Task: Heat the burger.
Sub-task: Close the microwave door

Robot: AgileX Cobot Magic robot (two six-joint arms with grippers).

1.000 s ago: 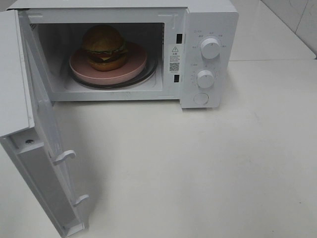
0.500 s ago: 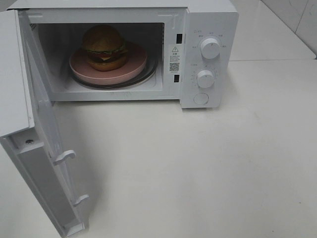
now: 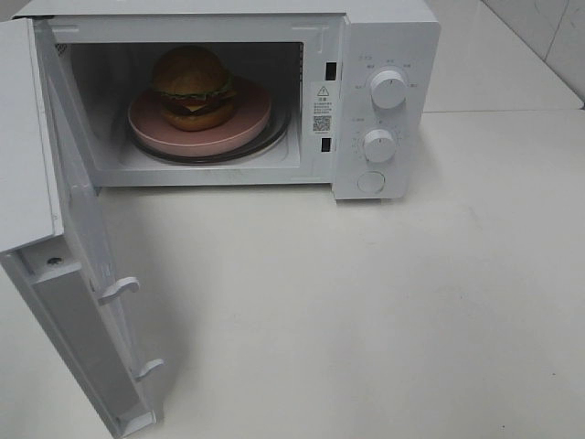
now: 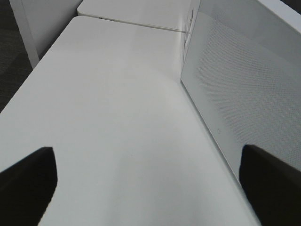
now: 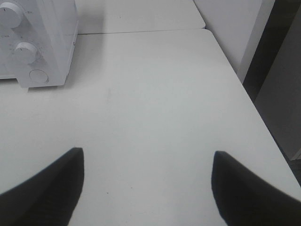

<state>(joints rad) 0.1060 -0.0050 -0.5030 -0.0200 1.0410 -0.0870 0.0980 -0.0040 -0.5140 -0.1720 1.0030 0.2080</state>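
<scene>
The left gripper [image 4: 148, 188] hangs with jaws spread wide and empty over the table [image 3: 366, 302], beside the outer face of the microwave's door [image 3: 82, 274]. The right gripper [image 5: 148, 188] is likewise released, holding nothing, in front of the microwave [image 3: 384, 55] on its knob side. The door stands swung fully open. Inside the microwave, a pink plate [image 3: 247, 123] rests on the glass turntable [image 3: 281, 135]. The burger [image 3: 192, 87] sits upright on the plate, toward the door side: glossy brown domed bun, green lettuce fringe, yellow cheese and a dark patty.
</scene>
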